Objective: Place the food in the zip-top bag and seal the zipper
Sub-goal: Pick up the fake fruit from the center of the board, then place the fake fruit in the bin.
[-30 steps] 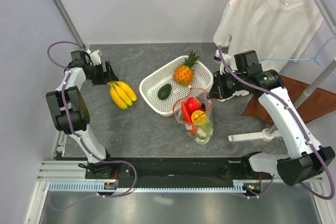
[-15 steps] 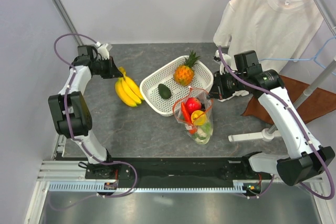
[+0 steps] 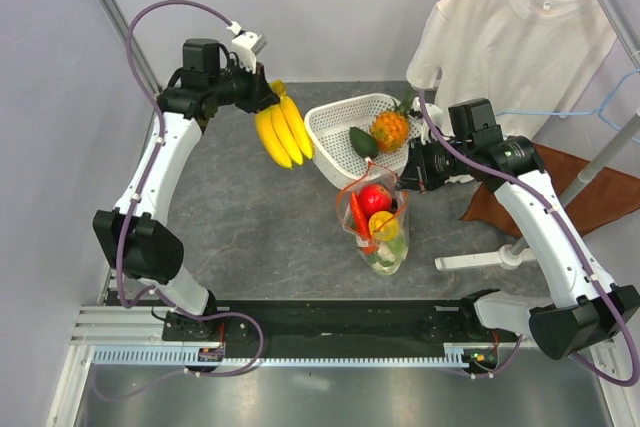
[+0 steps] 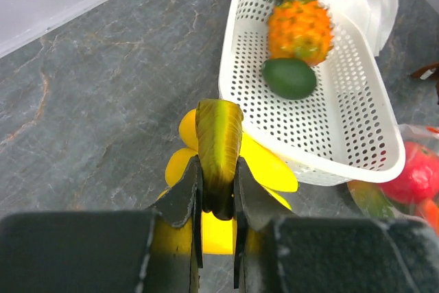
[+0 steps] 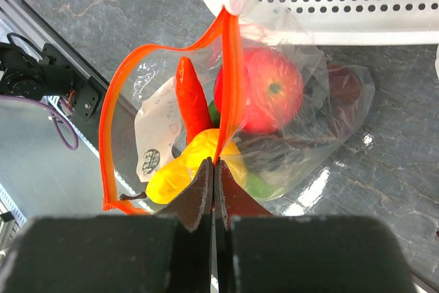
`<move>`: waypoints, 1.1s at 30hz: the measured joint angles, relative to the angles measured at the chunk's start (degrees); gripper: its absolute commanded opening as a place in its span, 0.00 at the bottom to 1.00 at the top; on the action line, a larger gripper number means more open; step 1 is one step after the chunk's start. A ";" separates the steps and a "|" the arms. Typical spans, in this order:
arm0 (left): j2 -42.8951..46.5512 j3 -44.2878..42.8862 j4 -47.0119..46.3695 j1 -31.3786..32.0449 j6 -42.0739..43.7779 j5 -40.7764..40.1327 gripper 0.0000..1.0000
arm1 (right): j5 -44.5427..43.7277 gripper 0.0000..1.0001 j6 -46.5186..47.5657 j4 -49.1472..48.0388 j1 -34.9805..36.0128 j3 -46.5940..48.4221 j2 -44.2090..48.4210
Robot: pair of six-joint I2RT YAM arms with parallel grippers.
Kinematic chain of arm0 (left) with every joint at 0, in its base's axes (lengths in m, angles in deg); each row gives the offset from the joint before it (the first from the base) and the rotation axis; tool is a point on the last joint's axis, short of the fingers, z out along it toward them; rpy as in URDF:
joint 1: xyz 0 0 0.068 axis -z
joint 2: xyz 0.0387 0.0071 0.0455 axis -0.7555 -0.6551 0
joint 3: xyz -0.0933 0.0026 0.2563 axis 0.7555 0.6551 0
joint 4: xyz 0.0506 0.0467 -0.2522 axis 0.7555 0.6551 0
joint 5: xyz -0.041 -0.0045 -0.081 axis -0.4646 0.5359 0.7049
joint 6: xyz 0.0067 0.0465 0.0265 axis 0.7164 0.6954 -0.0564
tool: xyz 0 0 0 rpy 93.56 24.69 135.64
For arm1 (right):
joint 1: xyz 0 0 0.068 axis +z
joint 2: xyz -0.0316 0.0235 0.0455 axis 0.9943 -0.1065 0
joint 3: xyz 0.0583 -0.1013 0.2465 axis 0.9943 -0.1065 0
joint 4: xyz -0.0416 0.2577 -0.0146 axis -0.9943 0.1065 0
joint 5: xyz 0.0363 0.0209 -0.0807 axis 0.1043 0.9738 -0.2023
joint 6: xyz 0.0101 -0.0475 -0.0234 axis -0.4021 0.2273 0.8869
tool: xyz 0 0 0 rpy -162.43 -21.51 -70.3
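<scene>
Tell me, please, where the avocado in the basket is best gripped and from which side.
Come straight down from above: the avocado lies flat on the floor of the white basket, whose raised walls block a sideways approach. The pineapple sits close against one long side, so closing on the avocado's two free ends is probably best.

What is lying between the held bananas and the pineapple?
A green avocado inside the white basket, past the basket's rim; the top view shows it.
</scene>
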 measured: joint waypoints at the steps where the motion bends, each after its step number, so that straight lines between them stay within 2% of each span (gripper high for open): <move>1: -0.20 -0.17 0.17 0.42 0.04 -0.90 0.02 | 0.00 0.00 -0.11 0.00 0.00 0.00 0.02; 6: -2.05 -0.15 1.90 0.55 1.36 -7.74 0.02 | 0.09 0.00 -0.15 -0.04 0.00 0.00 0.00; 13: -2.23 2.73 3.15 -3.15 5.35 -17.11 0.02 | 0.46 0.00 -0.37 -0.26 0.00 0.00 0.00; 18: -2.10 2.71 3.58 -5.99 6.43 -16.52 0.02 | 1.05 0.00 -0.96 -0.70 0.00 0.00 0.00; 21: -2.10 1.42 3.89 -3.61 6.14 -14.23 0.02 | 1.27 0.00 -1.18 -1.07 0.00 -0.07 0.00; 24: -3.34 -2.10 3.69 2.89 4.96 -12.20 0.02 | 1.40 0.00 -1.31 -1.40 0.00 -0.37 0.00; 27: -6.67 -5.92 2.78 9.20 3.32 -10.34 0.02 | 1.44 0.00 -1.38 -1.53 0.00 -0.44 0.02; 30: -11.41 -7.54 1.25 12.41 1.60 -8.41 0.02 | 1.44 0.00 -1.42 -1.53 0.00 -0.52 0.13; 31: -12.98 -7.56 0.83 12.61 1.11 -7.32 0.06 | 1.44 0.00 -1.42 -1.55 0.00 -0.55 0.20; 32: -14.82 -7.54 0.52 12.63 0.57 -6.23 0.15 | 1.44 0.00 -1.42 -1.57 0.00 -0.61 0.26; 33: -16.70 -7.48 0.15 12.57 0.09 -5.46 0.38 | 1.44 0.00 -1.42 -1.57 0.00 -0.72 0.35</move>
